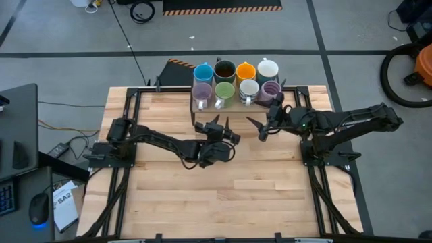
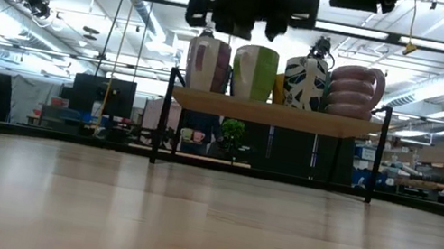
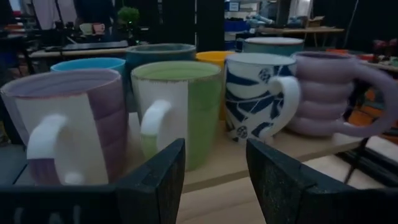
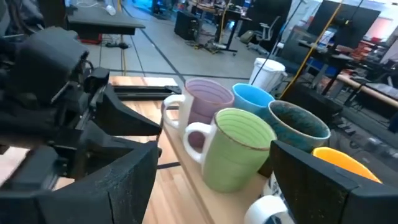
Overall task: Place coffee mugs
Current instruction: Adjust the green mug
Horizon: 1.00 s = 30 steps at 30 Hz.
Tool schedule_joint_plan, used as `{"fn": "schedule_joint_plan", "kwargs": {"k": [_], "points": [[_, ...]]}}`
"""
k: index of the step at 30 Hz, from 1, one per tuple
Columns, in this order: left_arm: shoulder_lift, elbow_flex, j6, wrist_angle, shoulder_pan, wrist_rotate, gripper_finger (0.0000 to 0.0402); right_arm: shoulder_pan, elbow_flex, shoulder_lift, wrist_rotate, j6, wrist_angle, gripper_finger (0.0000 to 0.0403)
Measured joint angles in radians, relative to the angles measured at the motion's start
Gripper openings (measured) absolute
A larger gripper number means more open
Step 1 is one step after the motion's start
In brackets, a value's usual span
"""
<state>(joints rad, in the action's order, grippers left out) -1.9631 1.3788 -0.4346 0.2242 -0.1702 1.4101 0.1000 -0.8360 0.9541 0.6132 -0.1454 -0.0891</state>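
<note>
Both tools, the left (image 1: 217, 123) part open and the right (image 1: 262, 128) gaping wide, are empty just below the eight mugs (image 1: 235, 82) crowded at top centre; a careless reach could topple neighbours off the shelf (image 2: 274, 114).

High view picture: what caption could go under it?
Eight coffee mugs on a raised shelf, both open end effectors, left and right, poised before them.

- Orange mug (image 3: 211, 58) mostly hidden behind green mug (image 3: 180, 106) and white patterned mug (image 3: 255, 93).
- Lilac ribbed mug (image 3: 336, 93) handle cut off at edge.
- Back-row mugs barely visible in low view behind front row.
</note>
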Motion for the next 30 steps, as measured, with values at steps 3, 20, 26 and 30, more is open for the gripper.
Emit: {"fn": "schedule_joint_plan", "kwargs": {"k": [3,20,26,30], "points": [[-0.009,-0.006,-0.039,-0.011,0.022,0.003,0.0178,-0.001,0.0,-0.003,-0.002,-0.021,0.001,0.0315],[0.017,-0.011,0.052,0.023,0.056,0.0,0.0178,-0.001,0.0,-0.007,-0.004,-0.012,-0.001,0.0315],[0.03,-0.01,0.209,0.117,0.078,-0.018,0.0178,-0.001,0.0,-0.007,-0.004,-0.011,0.01,0.0315],[0.03,-0.01,0.217,0.117,0.097,-0.025,0.0178,-0.001,0.0,-0.007,-0.005,-0.011,0.027,0.0315]]}}
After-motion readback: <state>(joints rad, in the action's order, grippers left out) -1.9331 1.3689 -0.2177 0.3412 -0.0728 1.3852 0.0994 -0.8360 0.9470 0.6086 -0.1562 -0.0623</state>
